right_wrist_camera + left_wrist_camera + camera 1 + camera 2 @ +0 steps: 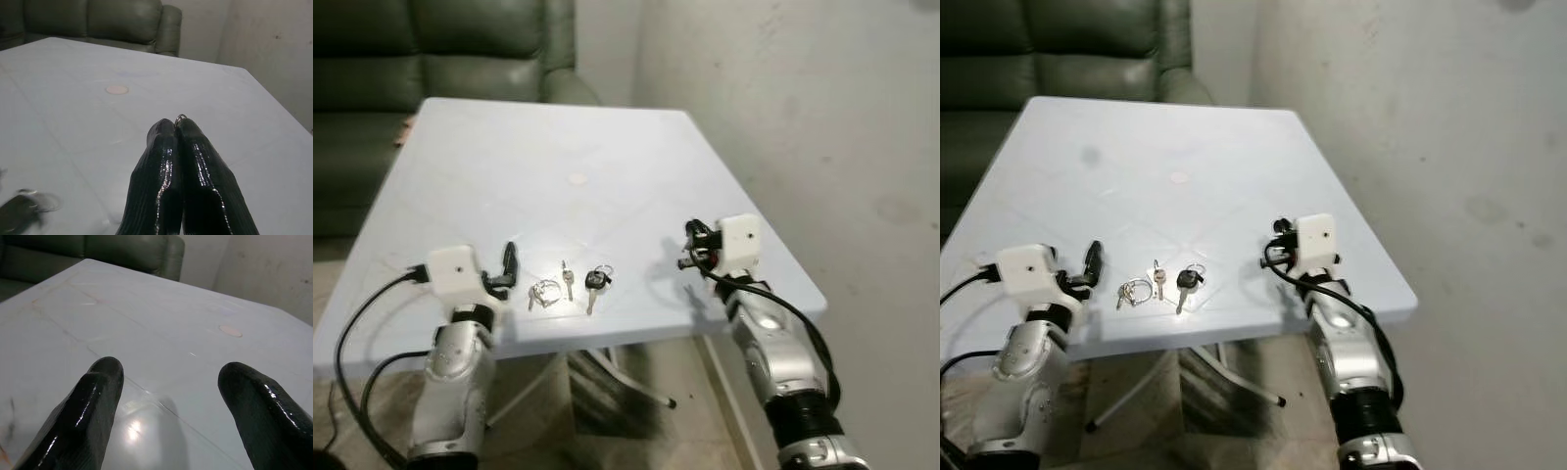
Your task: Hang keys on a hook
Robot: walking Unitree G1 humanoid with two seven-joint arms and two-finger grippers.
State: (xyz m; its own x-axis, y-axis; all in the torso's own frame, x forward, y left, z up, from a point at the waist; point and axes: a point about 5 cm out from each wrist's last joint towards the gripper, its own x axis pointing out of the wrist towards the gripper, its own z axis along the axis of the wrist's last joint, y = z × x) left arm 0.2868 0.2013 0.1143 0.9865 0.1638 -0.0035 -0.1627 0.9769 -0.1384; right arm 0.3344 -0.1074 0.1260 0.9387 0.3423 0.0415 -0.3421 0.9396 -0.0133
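Pale blue and square, the table (607, 137) stands against a stained grey wall (822, 117), with a dark green sofa (431, 49) behind its far edge. A small round mark (577, 179) sits near the table's middle.

Both silver arms reach up from below over the near edge. The left gripper (509, 266) hovers at the near left of the tabletop, its black fingers (95, 396) spread wide apart and aimed across the table toward the sofa. The right gripper (177, 125) is raised over the near right part of the table, forearm angled up and inward — its two fingers pressed tight together, with a thin metal ring (180, 117) peeping out at their tips; what hangs from the ring cannot be made out.

Between the grippers, near the front edge, lie the keys: a loose ring bunch (544, 293) just beside the left gripper, a single silver key (567, 280) with its long axis running near-to-far, and a black-headed key (596, 282) with its head on the far side and its blade pointing toward the near edge — all flat on the surface.
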